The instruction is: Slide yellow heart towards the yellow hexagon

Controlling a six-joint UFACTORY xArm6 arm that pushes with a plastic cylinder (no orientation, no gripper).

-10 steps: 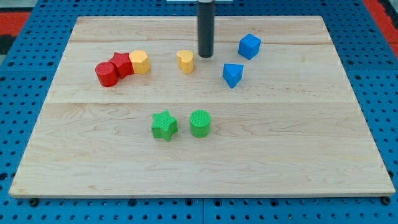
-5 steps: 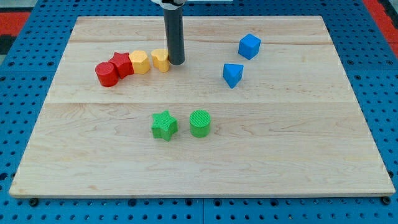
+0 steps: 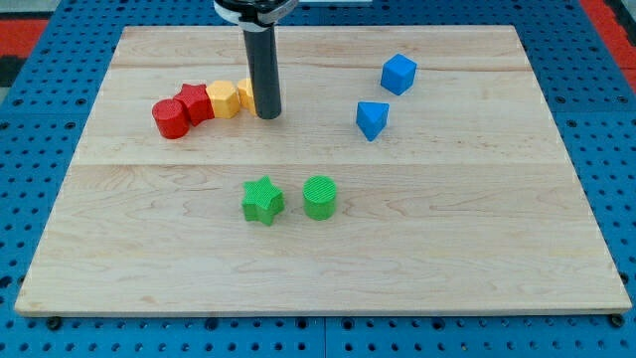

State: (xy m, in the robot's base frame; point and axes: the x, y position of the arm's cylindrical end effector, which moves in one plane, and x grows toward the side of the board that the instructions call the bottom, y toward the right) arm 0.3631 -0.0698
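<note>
The yellow heart (image 3: 244,94) sits at the view's upper left, mostly hidden behind my rod, touching the right side of the yellow hexagon (image 3: 223,99). My tip (image 3: 267,114) rests on the board against the heart's right side. The hexagon touches a red star (image 3: 194,102), which touches a red cylinder (image 3: 170,117), so the four form one row.
A blue cube (image 3: 398,74) and a blue wedge-like block (image 3: 372,119) lie at the upper right. A green star (image 3: 262,200) and a green cylinder (image 3: 320,197) sit side by side near the middle of the wooden board (image 3: 447,249).
My tip moved left, pushing the yellow heart leftward from the board's upper middle until it met the yellow hexagon. The other blocks stayed in place.
</note>
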